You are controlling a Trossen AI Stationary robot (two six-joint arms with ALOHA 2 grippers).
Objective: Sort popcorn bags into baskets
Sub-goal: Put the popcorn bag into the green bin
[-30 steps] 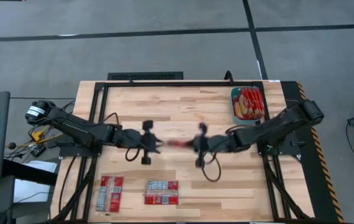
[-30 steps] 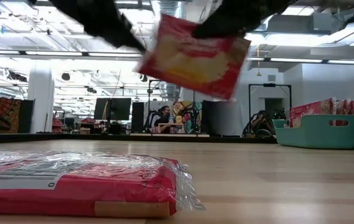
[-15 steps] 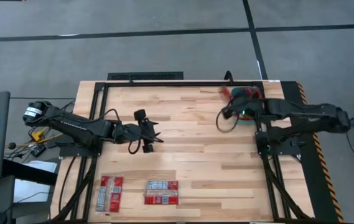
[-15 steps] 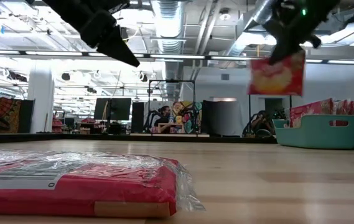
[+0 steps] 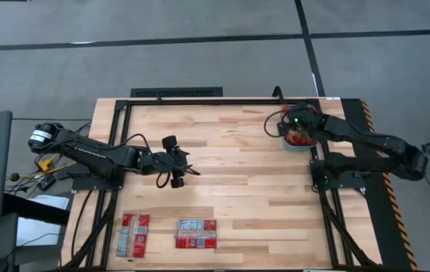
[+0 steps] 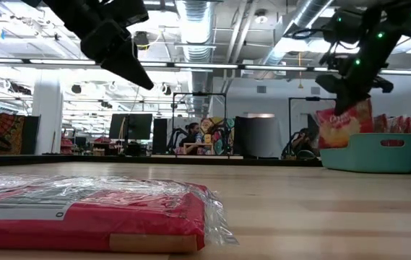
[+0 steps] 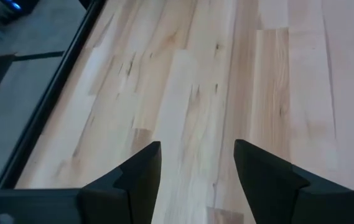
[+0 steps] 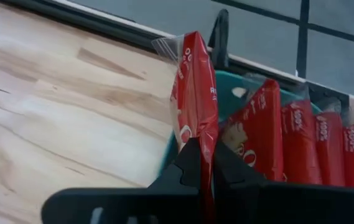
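Right gripper (image 5: 299, 133): over the basket (image 6: 370, 152) at the table's (image 5: 230, 162) far right corner, fingers clamped on a red popcorn bag (image 8: 195, 102). The held bag hangs upright at the basket's left end, its lower edge at about rim height. Half a second earlier the gripper carried it in the air left of the basket; a second earlier the bag was at mid-table between both grippers.

Basket: teal, holds several more red bags (image 8: 313, 146) standing on edge in a row, just beside the held one.

Left gripper (image 5: 187, 168): above bare wood left of the table's centre, fingers (image 7: 140, 176) apart, holding nothing. It has drawn slightly back toward the left since the hand-over position a second earlier; little change over the last half second.

Loose bags: two lie flat at the table's near left, one (image 5: 134, 233) turned lengthwise near-to-far, the other (image 5: 196, 233) just right of it turned crosswise, label panels up. Both unmoved across all frames. The low view shows one wrapped in clear film (image 6: 97, 213) close to the camera.
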